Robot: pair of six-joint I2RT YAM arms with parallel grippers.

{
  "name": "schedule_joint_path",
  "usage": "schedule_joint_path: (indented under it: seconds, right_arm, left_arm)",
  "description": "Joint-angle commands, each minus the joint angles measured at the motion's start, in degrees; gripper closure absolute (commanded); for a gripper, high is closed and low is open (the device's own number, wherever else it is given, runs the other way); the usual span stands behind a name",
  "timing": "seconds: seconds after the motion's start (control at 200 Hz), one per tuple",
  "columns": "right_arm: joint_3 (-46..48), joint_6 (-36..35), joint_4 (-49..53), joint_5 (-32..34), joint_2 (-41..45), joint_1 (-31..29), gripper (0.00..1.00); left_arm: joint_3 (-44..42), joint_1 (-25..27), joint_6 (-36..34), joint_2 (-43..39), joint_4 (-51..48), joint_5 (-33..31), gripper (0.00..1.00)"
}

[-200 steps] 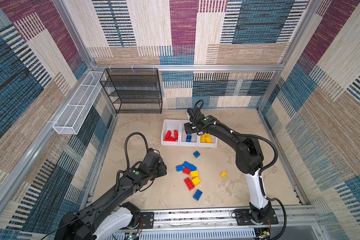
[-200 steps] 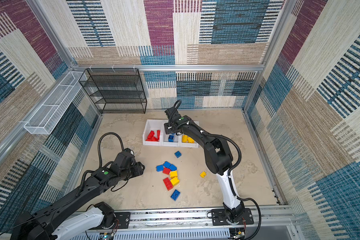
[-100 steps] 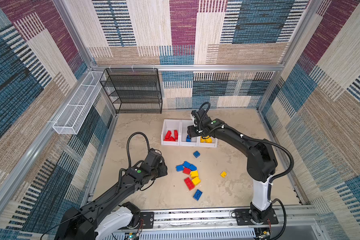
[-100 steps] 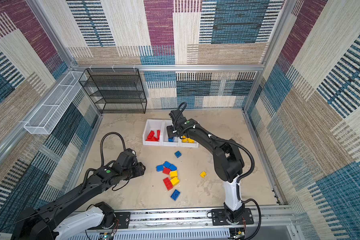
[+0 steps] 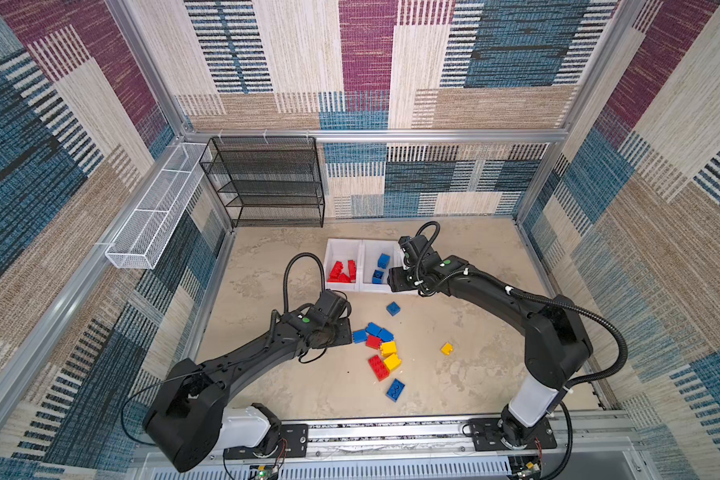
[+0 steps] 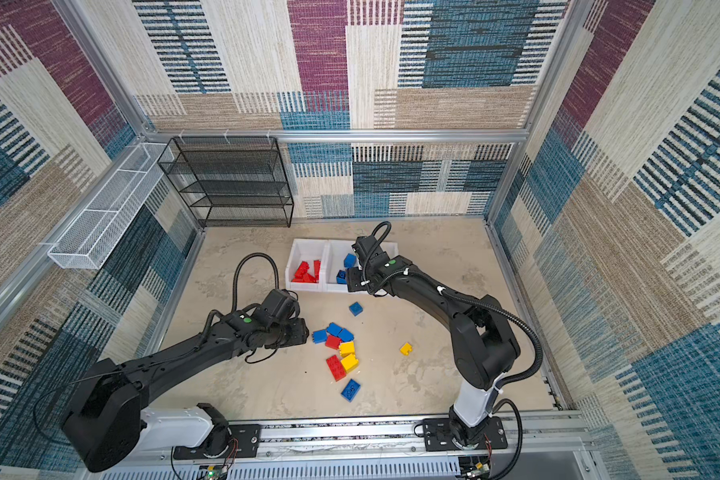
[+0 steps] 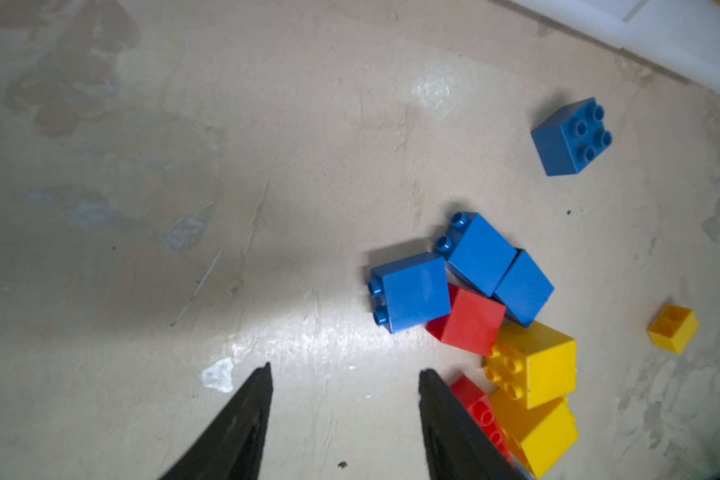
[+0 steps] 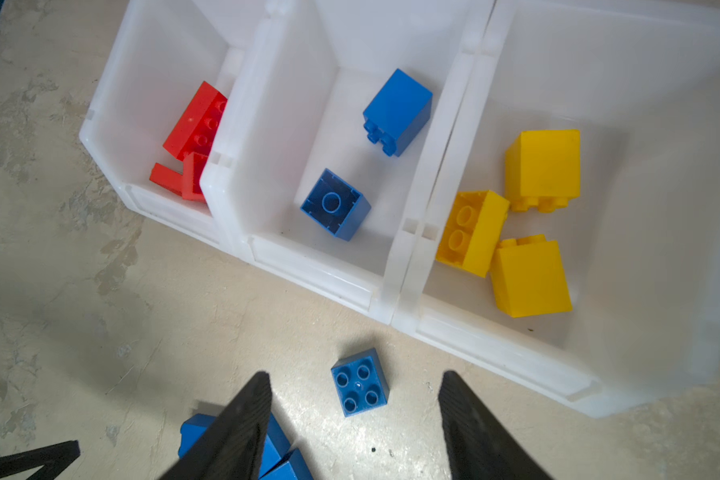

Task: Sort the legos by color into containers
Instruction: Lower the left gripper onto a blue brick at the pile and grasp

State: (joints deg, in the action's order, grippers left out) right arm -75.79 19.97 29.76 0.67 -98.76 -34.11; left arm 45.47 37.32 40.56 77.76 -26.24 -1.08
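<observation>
Though behind containers (image 5: 344, 246), black shelf (image 5: 267, 183) apart

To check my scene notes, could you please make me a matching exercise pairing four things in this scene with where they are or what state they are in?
Things:
1. lone yellow brick
2. long red brick
3. middle bin
4. left tool

Places or states:
A. holds two blue bricks
B. open, holding nothing
C. on the table, apart from the pile
D. in the pile, beside a yellow brick

Pairs: 1-C, 2-D, 3-A, 4-B
</observation>
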Motion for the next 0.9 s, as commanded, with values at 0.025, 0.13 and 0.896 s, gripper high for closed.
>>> schedule_joint_path:
  seconds: [0.025, 0.13, 0.896]
  right_arm:
    - [2.2, 2.2, -2.8, 1.4, 2.1, 0.0, 0.33]
    - [3.7, 2.8, -3.1, 1.6, 3.1, 0.0, 0.33]
    - [6.2, 4.9, -3.9, 1.0, 4.3, -0.3, 0.34]
  left_arm:
    - [2.6, 1.4, -0.7, 4.2, 0.6, 1.1, 0.4]
    - [4.0, 2.5, -0.8, 7.8, 1.7, 2.3, 0.39]
    - [8.9, 3.9, -2.9, 14.8, 1.6, 2.9, 0.39]
